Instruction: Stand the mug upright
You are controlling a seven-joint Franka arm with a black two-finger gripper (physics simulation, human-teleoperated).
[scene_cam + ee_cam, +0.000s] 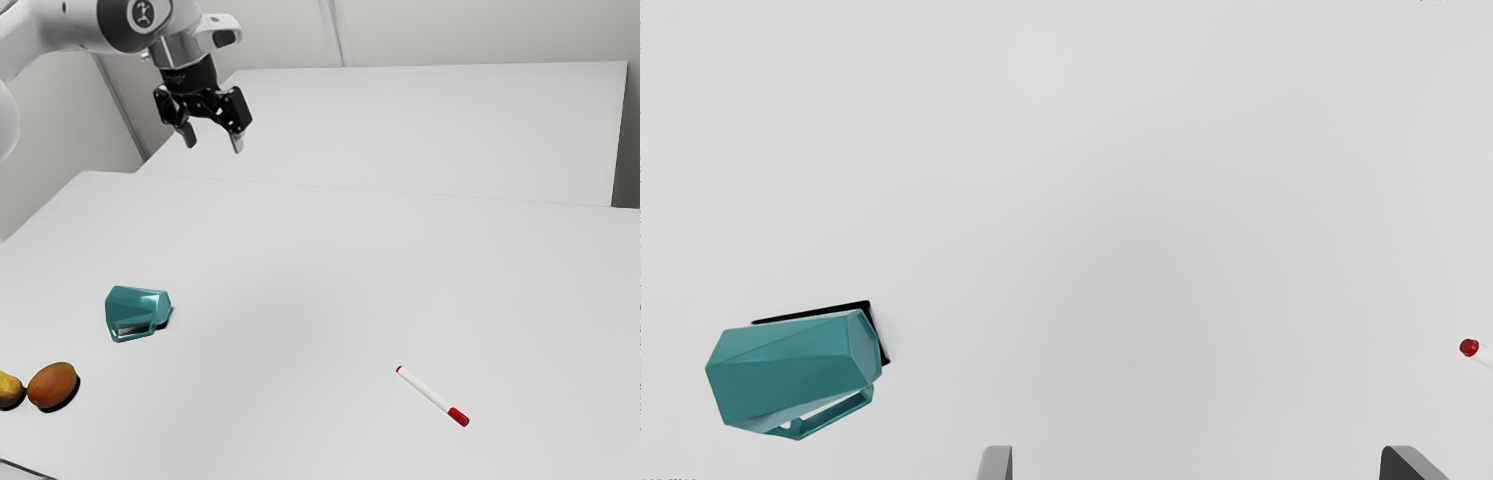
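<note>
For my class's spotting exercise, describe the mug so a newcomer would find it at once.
On the pale table, look to the exterior view's left, near two rounded fruits. The mug lies there on its side. Unlike the fruits and the marker, it is teal, angular and has a handle.

A teal, faceted mug with a smooth surface (786,373), its material hard to tell, lies on its side on the white, flat tabletop (280,300), toward the exterior view's left. Its angular loop handle juts out sideways, facing the exterior view's near edge
</note>
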